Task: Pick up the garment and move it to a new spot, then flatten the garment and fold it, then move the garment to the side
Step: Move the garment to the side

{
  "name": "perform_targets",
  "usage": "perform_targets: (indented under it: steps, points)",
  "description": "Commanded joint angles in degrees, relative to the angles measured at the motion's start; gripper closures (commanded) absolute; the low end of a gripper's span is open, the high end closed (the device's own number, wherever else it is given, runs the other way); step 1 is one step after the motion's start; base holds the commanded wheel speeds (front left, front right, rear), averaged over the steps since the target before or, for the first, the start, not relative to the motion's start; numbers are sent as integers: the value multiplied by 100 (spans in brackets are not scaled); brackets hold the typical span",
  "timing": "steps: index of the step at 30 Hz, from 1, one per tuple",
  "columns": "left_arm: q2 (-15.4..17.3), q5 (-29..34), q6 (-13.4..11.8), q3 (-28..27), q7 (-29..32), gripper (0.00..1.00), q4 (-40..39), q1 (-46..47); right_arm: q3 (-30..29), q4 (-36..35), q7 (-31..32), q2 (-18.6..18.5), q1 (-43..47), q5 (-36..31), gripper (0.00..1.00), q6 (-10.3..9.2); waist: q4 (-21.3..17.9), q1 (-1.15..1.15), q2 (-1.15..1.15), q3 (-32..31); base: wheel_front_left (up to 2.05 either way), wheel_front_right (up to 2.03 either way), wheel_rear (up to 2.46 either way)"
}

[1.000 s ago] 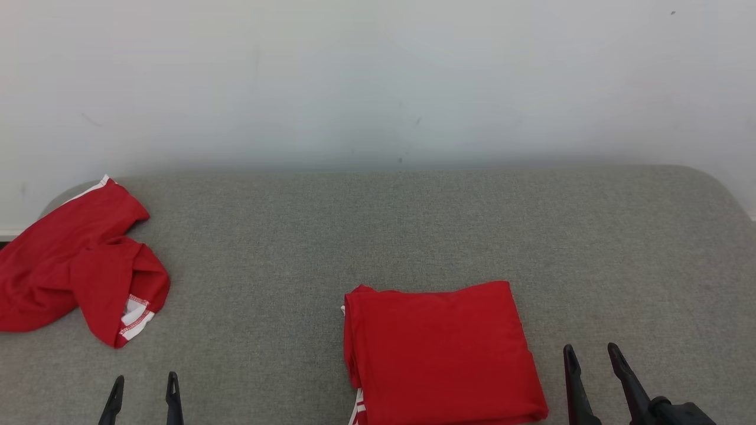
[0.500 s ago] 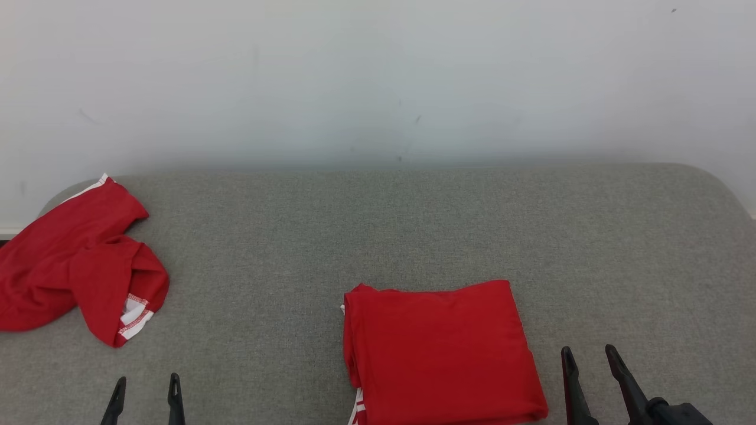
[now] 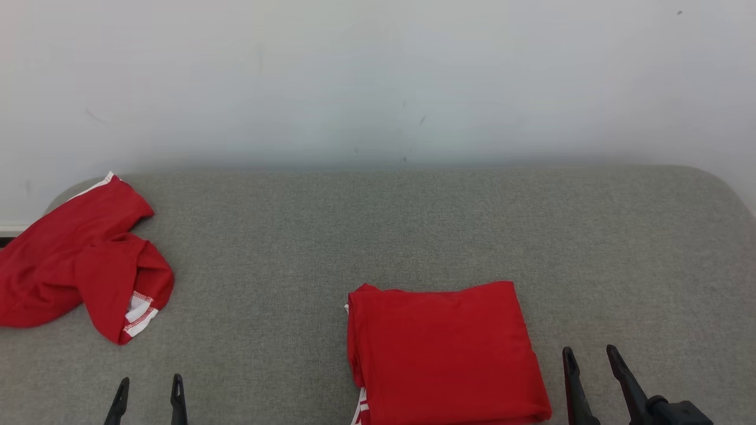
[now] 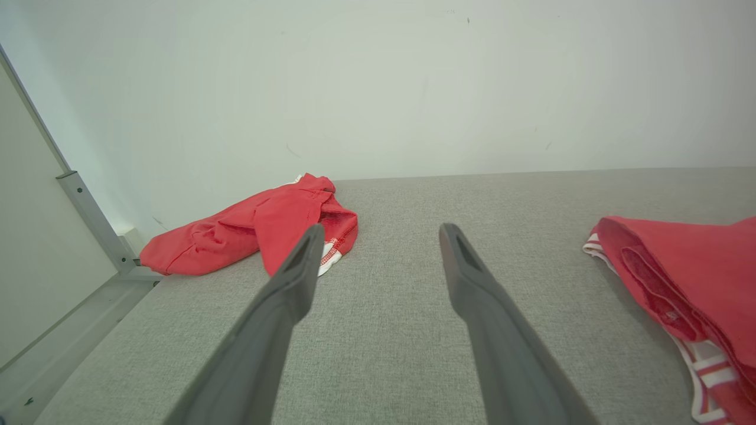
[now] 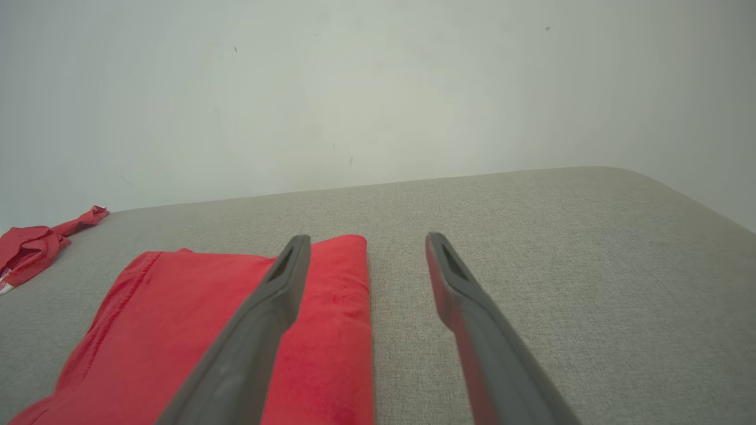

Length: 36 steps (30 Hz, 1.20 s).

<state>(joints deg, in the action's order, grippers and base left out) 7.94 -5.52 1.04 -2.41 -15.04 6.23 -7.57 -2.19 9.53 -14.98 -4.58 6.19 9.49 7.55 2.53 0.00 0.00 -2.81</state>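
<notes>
Garment (image 3: 443, 354), red and neatly folded, lying flat on grey padded surface (image 3: 413, 224), lower centre of frame.
Left gripper (image 3: 150, 382) at lower left and right gripper (image 3: 589, 351) at lower right both have fingers spread, holding nothing; crumpled red garment (image 3: 82, 260) lies at far left.

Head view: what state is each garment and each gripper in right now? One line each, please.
folded garment: folded into a flat rectangle, lying on the grey surface, not held.
crumpled garment: unfolded, bunched up at the surface's left end.
left gripper: open, empty.
right gripper: open, empty, just right of the folded garment.
</notes>
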Motion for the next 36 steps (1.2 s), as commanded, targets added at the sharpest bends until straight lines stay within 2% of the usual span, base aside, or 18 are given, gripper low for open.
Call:
perform_targets:
  steps: [1, 11, 21, 30, 31, 32, 33, 36]
  points:
    - [18, 0, 8, 17, -20, 0, 19, 41, 6, 62, -28, -37, -80, 0, 0, -14, 29, 0, 0, 2, 0, 0, 0]
    - [-18, 4, 21, 118, -20, 0, 26, 143, 195, 670, 346, -309, -721, 45, 0, -14, 162, 0, 0, 86, 0, 0, 0]
    - [-75, 20, 69, 286, -20, 0, 112, 347, 509, 2353, 685, -550, -1790, 241, 0, -14, 407, 0, 0, 275, 0, 0, 0]
    - [-51, -56, 113, 244, -20, 0, 219, 459, 802, 3704, 687, -482, -2205, 445, 0, -14, 462, 0, 0, 373, 0, 0, 0]
    - [-52, -61, 115, 234, -20, 0, 223, 467, 844, 3800, 662, -484, -2251, 470, 30, -14, 453, 0, 0, 379, 0, 0, 0]
    - [-53, -63, 114, 224, -20, 0, 226, 477, 896, 3880, 627, -493, -2299, 493, 95, -14, 438, 0, 0, 386, 0, 0, 0]
    - [-55, -62, 111, 216, -20, 0, 226, 486, 946, 3959, 585, -501, -2345, 521, 100, -14, 420, 0, 0, 395, 0, 0, 0]
    - [-72, -55, 111, 221, -20, 0, 220, 515, 1090, 4173, 529, -559, -2556, 597, 100, -14, 384, 0, 0, 422, 0, 0, 0]
